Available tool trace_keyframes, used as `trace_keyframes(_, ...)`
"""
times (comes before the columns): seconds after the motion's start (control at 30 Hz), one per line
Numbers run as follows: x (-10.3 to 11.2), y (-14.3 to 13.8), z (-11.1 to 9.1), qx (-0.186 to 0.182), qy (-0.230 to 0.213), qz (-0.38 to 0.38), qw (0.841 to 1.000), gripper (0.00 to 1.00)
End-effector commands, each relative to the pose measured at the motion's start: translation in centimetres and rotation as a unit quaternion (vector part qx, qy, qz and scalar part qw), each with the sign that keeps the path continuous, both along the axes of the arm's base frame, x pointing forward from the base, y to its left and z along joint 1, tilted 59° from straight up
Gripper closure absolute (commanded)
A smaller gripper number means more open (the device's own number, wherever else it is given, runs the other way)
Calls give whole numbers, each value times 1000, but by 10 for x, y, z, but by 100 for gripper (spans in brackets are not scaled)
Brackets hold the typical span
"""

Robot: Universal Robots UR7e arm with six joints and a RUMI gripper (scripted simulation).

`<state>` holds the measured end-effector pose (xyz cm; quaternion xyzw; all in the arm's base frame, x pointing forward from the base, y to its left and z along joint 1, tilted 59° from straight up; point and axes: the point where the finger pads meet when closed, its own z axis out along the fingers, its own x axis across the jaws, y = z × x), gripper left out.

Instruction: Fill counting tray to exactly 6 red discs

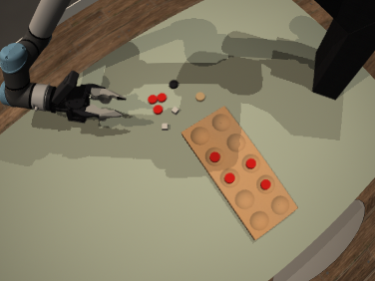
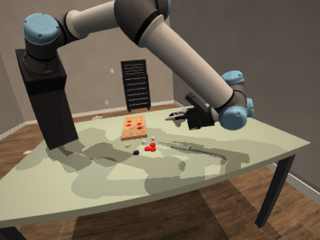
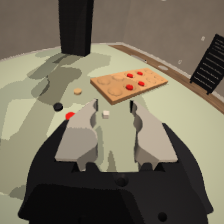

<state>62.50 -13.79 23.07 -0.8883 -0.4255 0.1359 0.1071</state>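
Observation:
The wooden counting tray (image 1: 239, 171) lies at the right of the table, with several red discs in its middle pockets, such as one disc (image 1: 214, 156) and another (image 1: 265, 184), each in its own pocket. Three loose red discs (image 1: 158, 102) lie clustered on the table, left of the tray. My gripper (image 1: 122, 106) hovers above the table to the left of the cluster, pointing toward it. Its fingers stand partly apart with nothing between them. In the wrist view the gripper (image 3: 114, 107) faces the tray (image 3: 125, 83), and one loose red disc (image 3: 70, 115) shows beside the left finger.
A black disc (image 1: 174, 84) and a tan disc (image 1: 200, 96) lie behind the red cluster. Two small white cubes (image 1: 176, 111) (image 1: 166, 127) lie between the cluster and the tray. The black robot pedestal (image 1: 344, 45) stands at the far right.

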Motion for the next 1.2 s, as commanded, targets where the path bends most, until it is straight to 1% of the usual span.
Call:
trace_keyframes(0.0,-1,0,0,-4,-10,-7,1000,72)
trace_keyframes(0.33,-4,-2,-3,-17,-38,-28,999,72)
trace_keyframes(0.57,-6,-5,-6,-34,-78,-58,995,72)
trace_keyframes(0.77,-10,-8,-10,-53,-120,-90,987,72)
trace_keyframes(0.83,-10,-8,-10,-53,-120,-90,987,72)
trace_keyframes(1.0,-15,-10,-15,-71,-161,-121,977,72)
trace_keyframes(1.17,-20,-13,-20,-91,-207,-155,962,72)
